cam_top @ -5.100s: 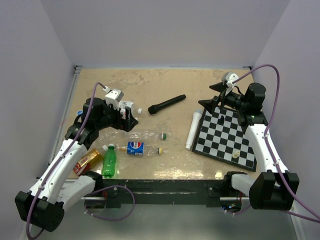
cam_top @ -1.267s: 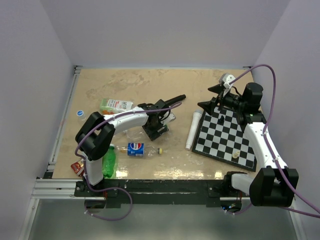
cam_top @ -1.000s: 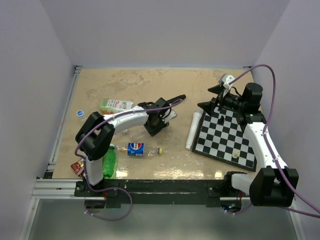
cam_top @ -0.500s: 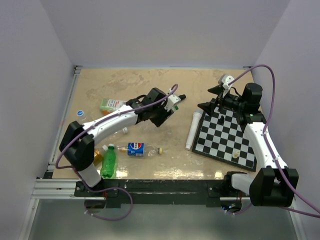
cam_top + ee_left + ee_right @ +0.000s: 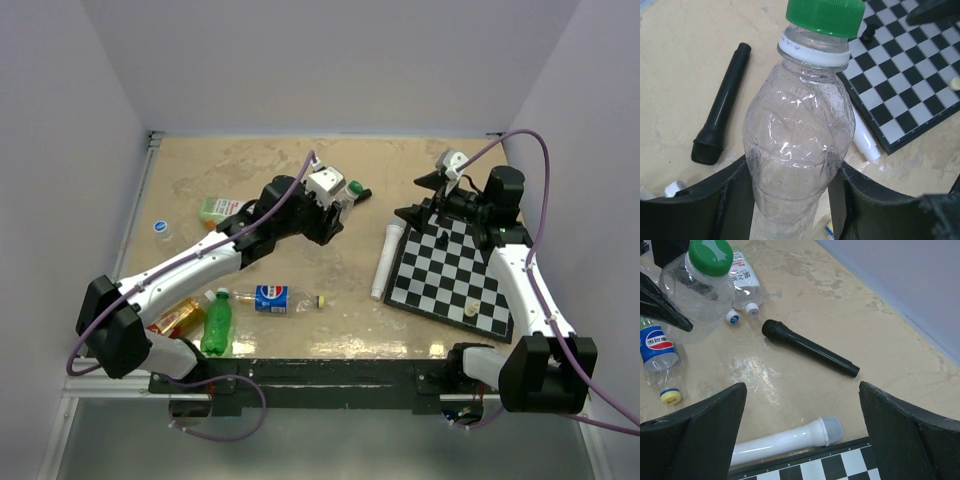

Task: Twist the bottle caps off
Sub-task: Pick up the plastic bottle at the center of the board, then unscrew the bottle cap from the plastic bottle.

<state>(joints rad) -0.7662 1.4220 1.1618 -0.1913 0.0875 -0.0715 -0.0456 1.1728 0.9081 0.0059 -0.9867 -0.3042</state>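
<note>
- The left hand (image 5: 790,202) pinches a clear bottle (image 5: 797,145) around its lower body, with 1 finger (image 5: 727,197) pressed to each side. The green cap (image 5: 825,15) sits screwed on at the far end, pointing away from the hand.
- Seen from above, this bottle is held over the middle of the table (image 5: 300,165), with its cap turned toward the right hand (image 5: 420,195). The cap and that hand are well apart.
- The right hand's fingers are spread wide with nothing between them. It hangs by the far left corner of the chessboard (image 5: 455,275).
- A Pepsi bottle (image 5: 268,296) lies on its side near the front edge, with a yellow cap (image 5: 320,301) at its neck. A green bottle (image 5: 216,320) lies just left of it, and a small blue cap (image 5: 159,226) lies near the left edge.
- The held bottle's base is cut off at the bottom of the wrist view, and from above the arm hides most of its body.
- 2 small white caps (image 5: 731,316) show by the end of a labelled clear bottle. One sits on that bottle's neck; I cannot tell whether the other is screwed on.
- A black microphone (image 5: 810,347) and a white microphone (image 5: 790,437) lie flat on the table.
- The table is tan and mottled, with pale walls (image 5: 330,60) on 3 sides.
</note>
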